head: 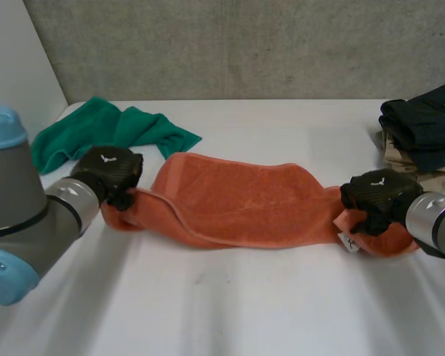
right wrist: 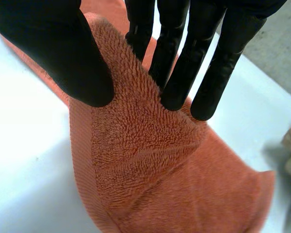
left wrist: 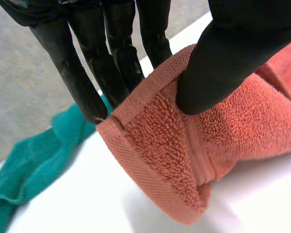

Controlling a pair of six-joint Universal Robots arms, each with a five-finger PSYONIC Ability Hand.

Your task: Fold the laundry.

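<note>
The towel (head: 237, 200) is orange terry, a long band lying on the white worktop (head: 230, 297) with its long axis running crosswise, from one hand to the other. It bows a little along its length, and a layer is doubled over lengthwise, so a rounded fold edge runs along its near side. Its ends bunch up where the hands hold them.

The left hand (head: 111, 172) is at the towel's left end. In the left wrist view its fingers (left wrist: 111, 63) stand straight behind the hem and the thumb (left wrist: 218, 63) presses on the front, so the end is pinched between them and lifted into a peaked corner. The cloth there shows looped pile, with a flat woven band and a stitched hem crossing it.

The right hand (head: 377, 194) is at the towel's right end. In the right wrist view its fingers (right wrist: 177, 63) and thumb (right wrist: 63, 53) close on a raised ridge of pile, pinching it; a flat ribbed border runs down the edge below the thumb. A small white label (head: 346, 241) hangs at this end.

A crumpled green cloth (head: 104, 130) lies beyond the towel's left end, apart from it. A pile (head: 423, 133) of folded dark and beige clothes sits beyond the towel's right end
</note>
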